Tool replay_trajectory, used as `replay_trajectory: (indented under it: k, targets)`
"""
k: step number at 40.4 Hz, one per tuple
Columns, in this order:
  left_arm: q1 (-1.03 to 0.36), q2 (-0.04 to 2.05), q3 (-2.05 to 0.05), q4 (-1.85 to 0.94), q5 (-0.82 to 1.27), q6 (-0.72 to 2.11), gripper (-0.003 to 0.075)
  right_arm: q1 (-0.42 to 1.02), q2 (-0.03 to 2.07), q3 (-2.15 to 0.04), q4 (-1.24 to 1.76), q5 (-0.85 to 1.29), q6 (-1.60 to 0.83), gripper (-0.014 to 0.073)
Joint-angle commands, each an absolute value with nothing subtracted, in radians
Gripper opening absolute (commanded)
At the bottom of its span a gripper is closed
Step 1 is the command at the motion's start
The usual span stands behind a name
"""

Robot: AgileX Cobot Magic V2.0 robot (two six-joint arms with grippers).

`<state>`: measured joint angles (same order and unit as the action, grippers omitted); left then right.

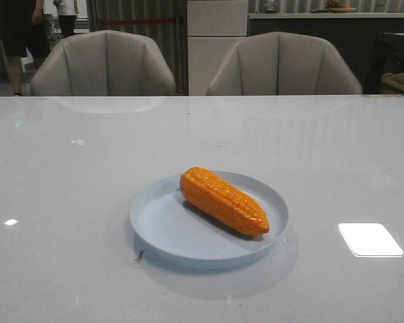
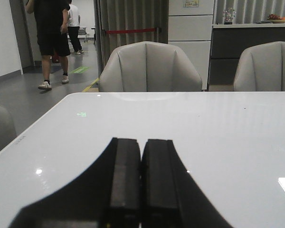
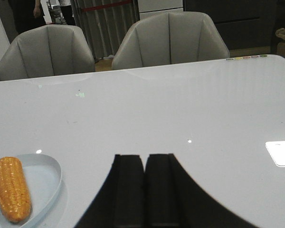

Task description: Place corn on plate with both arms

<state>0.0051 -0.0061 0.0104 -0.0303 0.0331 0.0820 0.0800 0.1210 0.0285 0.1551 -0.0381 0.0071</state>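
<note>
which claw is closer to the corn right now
Right, probably. The right claw is shut, with the corn on the plate beside it. The left claw, also shut, sees only bare table.

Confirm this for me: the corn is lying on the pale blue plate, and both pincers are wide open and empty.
Not quite. The corn does lie on the pale blue plate, and both pincers are empty, but they are shut, not wide open. The left wrist view shows the left pincer with fingers pressed together, and the right wrist view shows the same for the right pincer.
</note>
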Motion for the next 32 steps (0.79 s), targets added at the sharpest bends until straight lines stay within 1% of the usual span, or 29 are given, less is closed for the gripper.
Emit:
replay_trajectory:
  k: [1, 13, 32]
  targets:
    - [-0.002, -0.028, 0.048, -0.039, -0.046, 0.073, 0.0094, 0.081, 0.128, 0.006, 0.149, -0.119, 0.006, 0.0057]
    - [-0.002, -0.028, 0.048, -0.039, -0.046, 0.073, 0.0094, 0.081, 0.128, 0.006, 0.163, -0.071, 0.006, 0.0057]
    - [-0.002, -0.028, 0.048, -0.039, -0.046, 0.073, 0.0094, 0.081, 0.128, 0.006, 0.163, -0.066, 0.006, 0.0057]
